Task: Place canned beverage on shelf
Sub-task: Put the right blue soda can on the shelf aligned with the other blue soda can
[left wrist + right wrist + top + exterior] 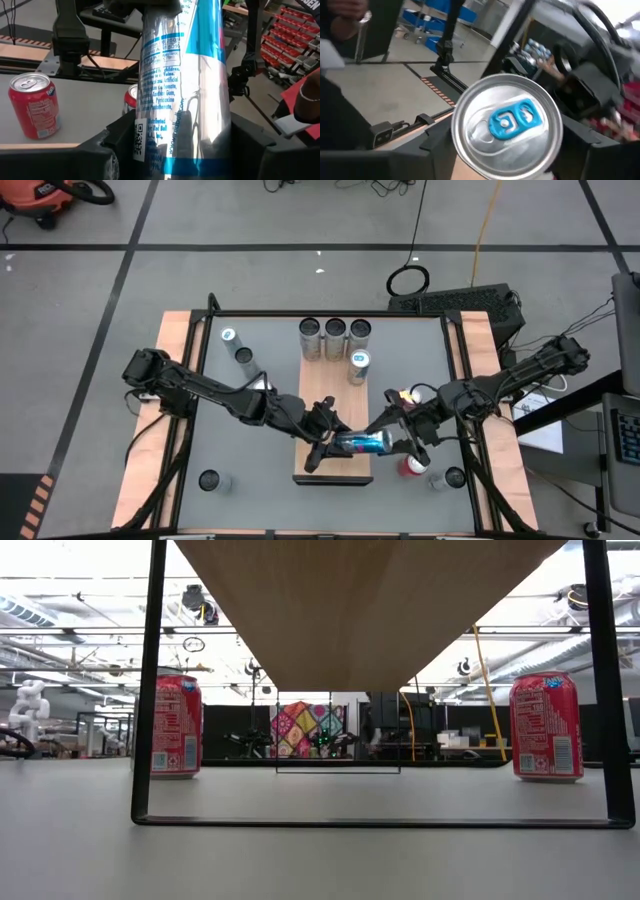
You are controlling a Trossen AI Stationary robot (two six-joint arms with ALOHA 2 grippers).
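A silver-and-blue canned beverage (365,442) lies on its side over the near part of the light wood shelf (330,395). My left gripper (335,445) comes from the left and is shut on the can's bottom end (182,75). My right gripper (397,438) comes from the right and stands open. Its fingers are on either side of the can's top, whose lid and blue tab (512,120) face its wrist camera. The low view shows the shelf's underside (370,610), with no gripper at it. My left gripper pinches the can's side walls near its bottom end (147,150) between its two fingers. The fingers come about level from the table's left and lie along the can. The can lies on its side over the shelf. Whether it rests on the board does not show.
Three silver cans (335,332) stand at the shelf's far end, and a blue-topped one (358,363) stands just nearer. Red cans (413,465) (32,107) and dark cans (208,478) (452,477) (240,355) stand on the grey tabletop around the shelf.
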